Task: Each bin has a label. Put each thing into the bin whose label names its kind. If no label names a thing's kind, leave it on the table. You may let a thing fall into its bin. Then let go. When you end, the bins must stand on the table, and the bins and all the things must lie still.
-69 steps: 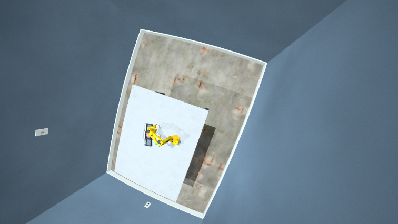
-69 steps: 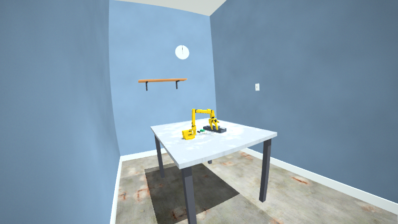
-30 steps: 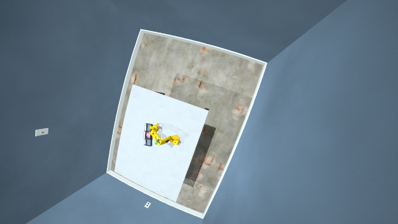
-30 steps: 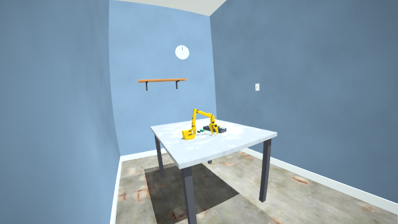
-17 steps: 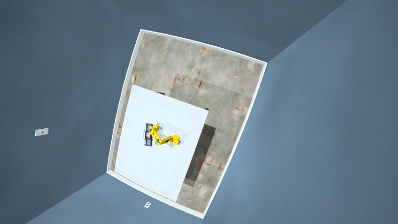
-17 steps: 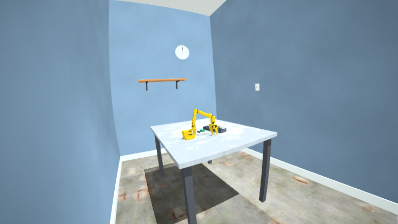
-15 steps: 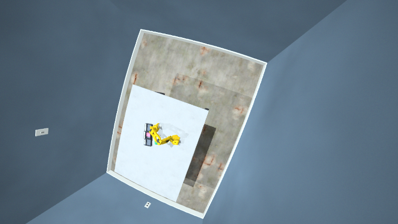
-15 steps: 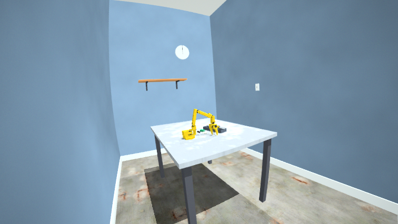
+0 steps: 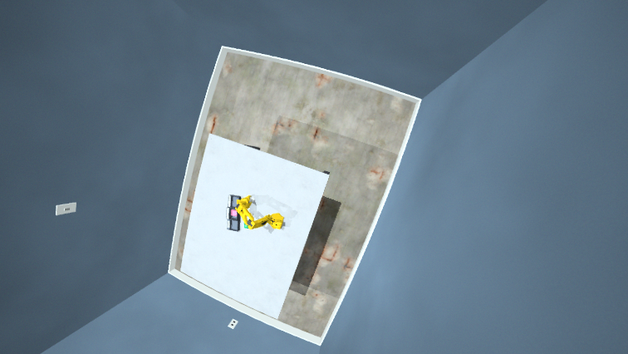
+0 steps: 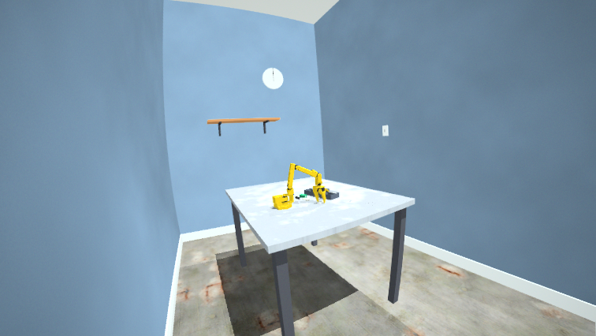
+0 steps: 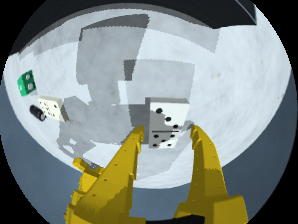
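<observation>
In the wrist view, the pale domino (image 11: 169,124) is lying just beyond the fingertips, near one o'clock — its long axis running roughly twelve to six — while the gripper (image 9: 251,199) (image 10: 320,202) (image 11: 168,128) is standing released, fingers apart.

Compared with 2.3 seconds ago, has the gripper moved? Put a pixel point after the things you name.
Yes: in the exterior view, the gripper (image 9: 252,196) (image 10: 320,203) (image 11: 167,128) has come down and away from the bins (image 9: 233,225) (image 10: 332,195), nearer the table top (image 9: 246,272) (image 10: 346,212).
</observation>
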Robot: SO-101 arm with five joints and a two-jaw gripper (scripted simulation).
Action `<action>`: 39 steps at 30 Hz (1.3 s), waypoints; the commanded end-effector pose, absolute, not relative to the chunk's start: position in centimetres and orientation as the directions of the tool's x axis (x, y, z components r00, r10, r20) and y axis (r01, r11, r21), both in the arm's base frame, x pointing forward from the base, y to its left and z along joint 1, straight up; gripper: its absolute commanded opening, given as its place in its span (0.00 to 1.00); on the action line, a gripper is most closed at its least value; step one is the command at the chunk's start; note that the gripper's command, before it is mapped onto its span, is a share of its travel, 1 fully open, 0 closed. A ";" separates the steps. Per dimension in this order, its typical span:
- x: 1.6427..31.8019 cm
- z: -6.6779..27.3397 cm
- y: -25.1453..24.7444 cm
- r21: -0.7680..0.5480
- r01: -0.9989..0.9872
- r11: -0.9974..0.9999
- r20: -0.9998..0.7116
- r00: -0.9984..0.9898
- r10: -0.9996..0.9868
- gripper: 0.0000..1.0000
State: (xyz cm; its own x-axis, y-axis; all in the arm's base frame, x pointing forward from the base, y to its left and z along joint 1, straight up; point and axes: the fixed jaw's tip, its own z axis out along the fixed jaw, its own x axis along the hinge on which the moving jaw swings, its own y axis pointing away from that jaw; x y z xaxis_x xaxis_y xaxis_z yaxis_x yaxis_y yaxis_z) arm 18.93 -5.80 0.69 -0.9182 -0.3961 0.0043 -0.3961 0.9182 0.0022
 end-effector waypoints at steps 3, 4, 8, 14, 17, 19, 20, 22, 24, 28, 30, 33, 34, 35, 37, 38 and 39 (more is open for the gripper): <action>19.2 1.0 -6.0 -0.014 -0.396 0.918 -0.016 -0.918 -0.396 0.22; 19.2 1.0 -6.0 -0.014 -0.396 0.918 -0.016 -0.918 -0.396 0.21; 19.2 1.0 -6.0 -0.014 -0.396 0.918 -0.016 -0.918 -0.396 0.16; 19.2 1.0 -6.0 -0.014 -0.396 0.918 -0.016 -0.918 -0.396 0.09; 19.2 1.0 -6.0 -0.014 -0.396 0.918 -0.016 -0.918 -0.396 0.06; 19.2 1.0 -6.0 -0.014 -0.396 0.918 -0.016 -0.918 -0.396 0.06; 19.2 1.0 -6.0 -0.014 -0.396 0.918 -0.016 -0.918 -0.396 0.05; 19.2 1.0 -6.0 -0.014 -0.396 0.918 -0.016 -0.918 -0.396 0.03; 19.2 1.0 -6.0 -0.014 -0.396 0.918 -0.016 -0.918 -0.396 0.02; 19.2 1.0 -6.0 -0.014 -0.396 0.918 -0.016 -0.918 -0.396 0.01; 19.2 1.0 -6.0 -0.014 -0.396 0.918 -0.016 -0.918 -0.396 0.00; 19.2 1.0 -6.0 -0.014 -0.396 0.918 -0.016 -0.918 -0.396 0.00; 19.2 1.0 -6.0 -0.014 -0.396 0.918 -0.016 -0.918 -0.396 0.00; 19.2 1.0 -6.0 -0.014 -0.396 0.918 -0.016 -0.918 -0.396 0.00; 19.2 1.0 -6.0 -0.014 -0.396 0.918 -0.016 -0.918 -0.396 0.00; 19.2 1.0 -6.0 -0.014 -0.396 0.918 -0.016 -0.918 -0.396 0.00; 19.2 1.0 -6.0 -0.014 -0.396 0.918 -0.016 -0.918 -0.396 0.00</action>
